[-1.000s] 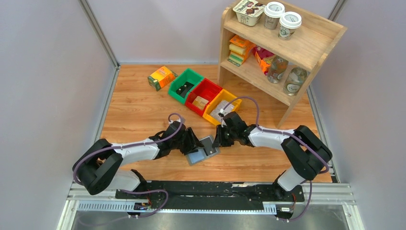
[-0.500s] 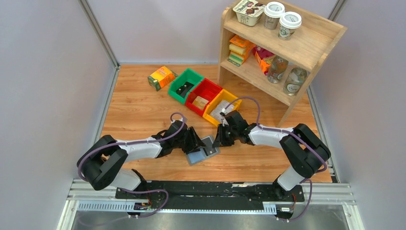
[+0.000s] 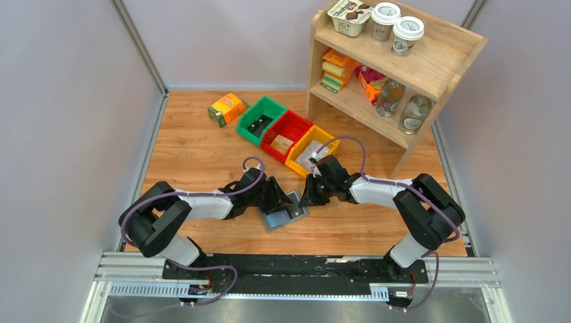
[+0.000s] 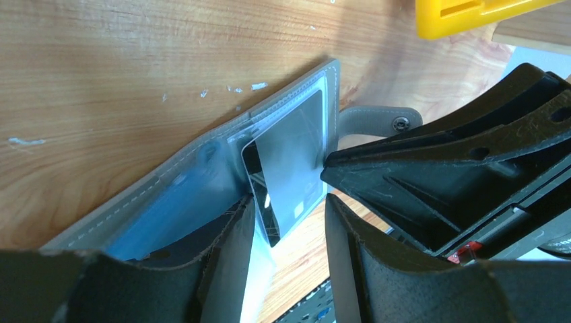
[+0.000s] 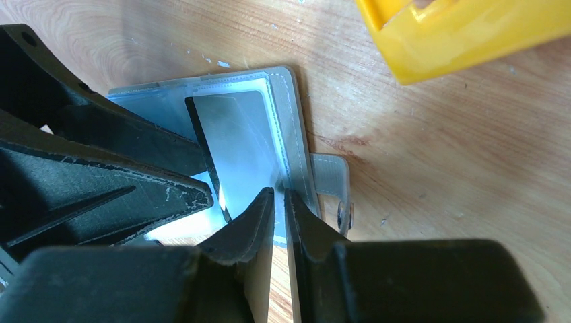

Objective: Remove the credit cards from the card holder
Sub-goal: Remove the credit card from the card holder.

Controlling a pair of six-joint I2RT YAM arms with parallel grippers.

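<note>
The grey card holder (image 3: 283,212) lies open on the wooden table, blue-grey inside, snap tab (image 5: 333,182) toward the right arm. A dark card (image 4: 293,155) sits in its clear pocket and also shows in the right wrist view (image 5: 239,141). My left gripper (image 3: 275,200) is open, its jaws (image 4: 289,202) at the holder's left half (image 4: 188,195), one finger resting on it. My right gripper (image 3: 306,196) is shut on the holder's pocket edge by the tab (image 5: 279,193). The two grippers nearly touch over the holder.
Green (image 3: 261,120), red (image 3: 288,134) and yellow (image 3: 311,149) bins stand in a row just behind the grippers. An orange-green carton (image 3: 227,108) lies to their left. A wooden shelf (image 3: 390,67) with cups and bottles stands at the back right.
The left arm's elbow has shifted right and forward. Both grippers and the card holder stay almost where they were.
</note>
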